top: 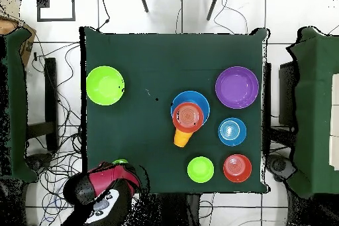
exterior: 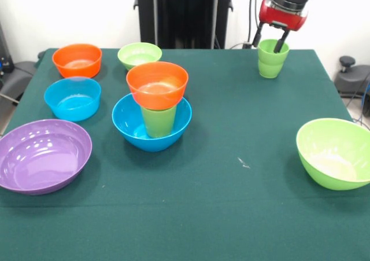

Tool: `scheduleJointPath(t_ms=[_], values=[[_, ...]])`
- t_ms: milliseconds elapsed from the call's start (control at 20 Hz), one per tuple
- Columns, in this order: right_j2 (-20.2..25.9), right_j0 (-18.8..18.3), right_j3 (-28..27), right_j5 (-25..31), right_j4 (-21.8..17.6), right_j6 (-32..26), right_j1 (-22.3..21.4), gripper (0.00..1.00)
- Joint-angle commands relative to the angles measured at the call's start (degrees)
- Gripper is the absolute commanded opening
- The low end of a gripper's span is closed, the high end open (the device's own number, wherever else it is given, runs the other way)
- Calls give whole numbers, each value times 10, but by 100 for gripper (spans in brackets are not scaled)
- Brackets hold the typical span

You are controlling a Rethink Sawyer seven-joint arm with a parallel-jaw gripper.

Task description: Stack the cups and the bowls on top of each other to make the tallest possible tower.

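Note:
The tower stands left of the table's middle: a blue bowl (exterior: 130, 128), a green cup (exterior: 158, 121) upright in it, and an orange bowl (exterior: 157, 84) on the cup. It also shows in the overhead view (top: 188, 117). My gripper (exterior: 269, 47) is at the far right of the table. Its fingers stand at both sides of the rim of a second green cup (exterior: 271, 64), which is upright at table level. In the overhead view the arm (top: 99, 187) hides all but a sliver of this cup (top: 120, 162).
Loose bowls: a large purple one (exterior: 43, 154) near left, a light blue one (exterior: 72, 98) behind it, an orange one (exterior: 77, 59) and a small lime one (exterior: 139, 55) at the far left, a large lime one (exterior: 335, 152) near right.

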Motion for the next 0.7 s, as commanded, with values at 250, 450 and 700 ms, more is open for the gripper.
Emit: scheduleJointPath(t_ms=[250,450,700], values=[[20,-10,-8,-19,22,84,13,100],[19,-23,4,-38,5,74,17,100],[18,-26,4,-36,2,71,16,100]])
